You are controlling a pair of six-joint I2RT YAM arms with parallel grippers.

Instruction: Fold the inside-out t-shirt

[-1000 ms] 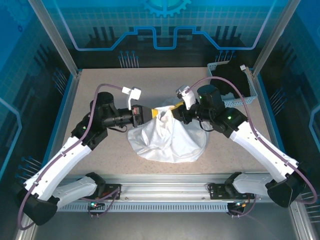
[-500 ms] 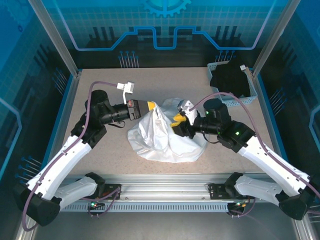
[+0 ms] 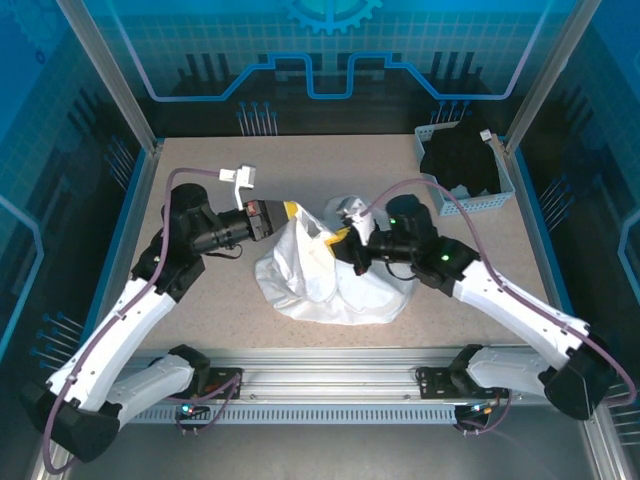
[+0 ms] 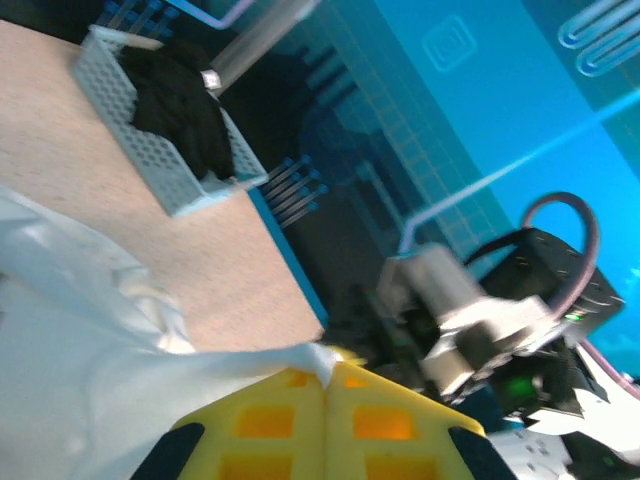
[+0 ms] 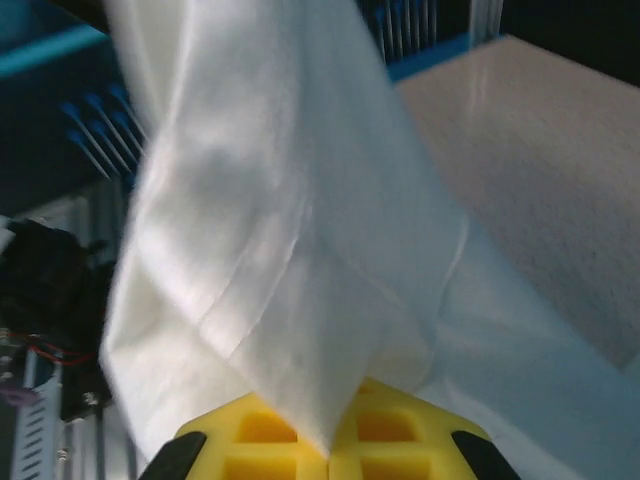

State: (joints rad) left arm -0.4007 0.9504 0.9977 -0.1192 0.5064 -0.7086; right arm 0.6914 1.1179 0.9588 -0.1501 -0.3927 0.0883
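The left fingers (image 4: pixel 327 415) are pressed together on a white edge of the inside-out t-shirt (image 3: pixel 322 278). The right fingers (image 5: pixel 330 445) are likewise closed, pinching a fold of the same cloth that rises as a drape in front of the right wrist camera. From above, the two pinches sit close together over the rear of the garment. They hold its upper part raised while the rest lies in a rumpled heap near the middle of the table (image 3: pixel 330 165). A blue basket (image 3: pixel 480 205) holding a black garment (image 3: pixel 462 160) stands well apart at the far right corner. I judge the task barely begun: the shirt is not laid flat and no fold shows. Spreading it out and making every fold remain.
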